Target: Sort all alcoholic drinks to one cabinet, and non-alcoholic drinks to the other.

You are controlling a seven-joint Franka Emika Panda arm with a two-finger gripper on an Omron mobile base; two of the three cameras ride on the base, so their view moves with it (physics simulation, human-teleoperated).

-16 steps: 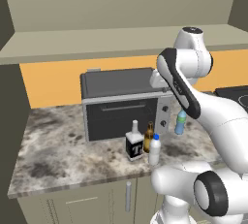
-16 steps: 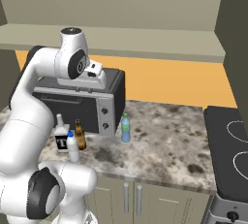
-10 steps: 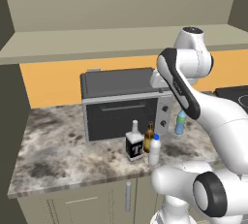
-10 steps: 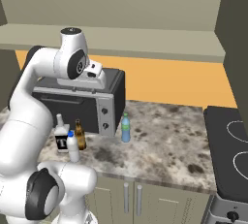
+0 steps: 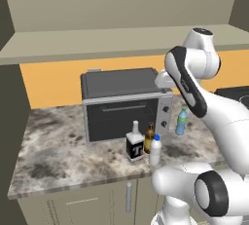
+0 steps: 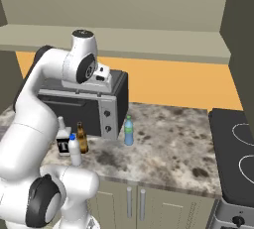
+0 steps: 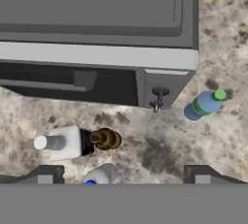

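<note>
— Had anything shifted since the frame just before?
— Only the arm, slightly to the right. The arm stayed raised over the toaster oven (image 5: 125, 103), and all four bottles sat where they had been.
— And the jaws?
— Spread wide and empty, tips apart at the bottom of the hand view, hanging above the bottles.
— Where were the drinks?
— On the speckled stone surface (image 5: 63, 151). The square "T" bottle (image 5: 134, 143), the brown beer bottle (image 5: 149, 137) and the white blue-capped bottle (image 5: 155, 150) clustered before the oven door. The blue green-topped bottle (image 5: 181, 120) stood apart by the oven's knob side.
— The room?
— Orange backsplash (image 6: 178, 84), pale cabinets beneath, a black cooktop (image 6: 235, 156) to the right.
</note>
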